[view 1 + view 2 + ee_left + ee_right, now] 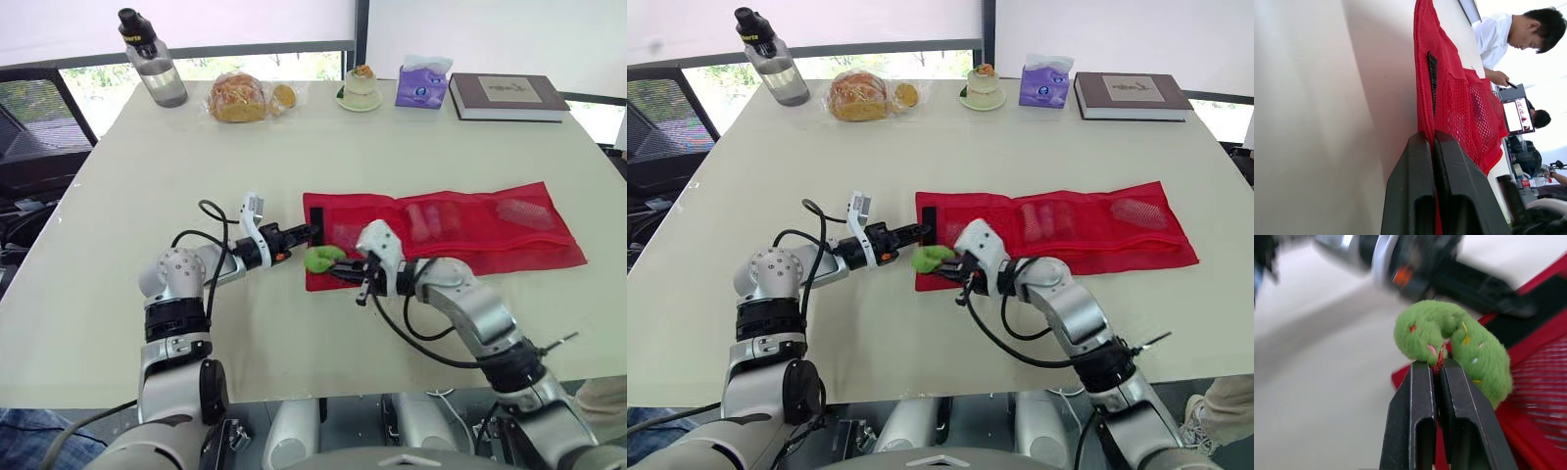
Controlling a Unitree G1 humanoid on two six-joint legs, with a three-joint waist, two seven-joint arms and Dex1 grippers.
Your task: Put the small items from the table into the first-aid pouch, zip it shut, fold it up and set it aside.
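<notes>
Cream table (294, 147); daylit window (98, 83) behind; dark frame (361, 29).

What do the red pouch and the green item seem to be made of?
The pouch: red mesh fabric, likely nylon; the open weave shows holes. The green item: soft plush or felted fibre, matte; fuzzy surface with small coloured flecks.

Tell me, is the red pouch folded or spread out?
Spread out: the red pouch lies flat, full length, on the table, left pincer pinching its end, right pincer holding a green fuzzy toy.
</notes>
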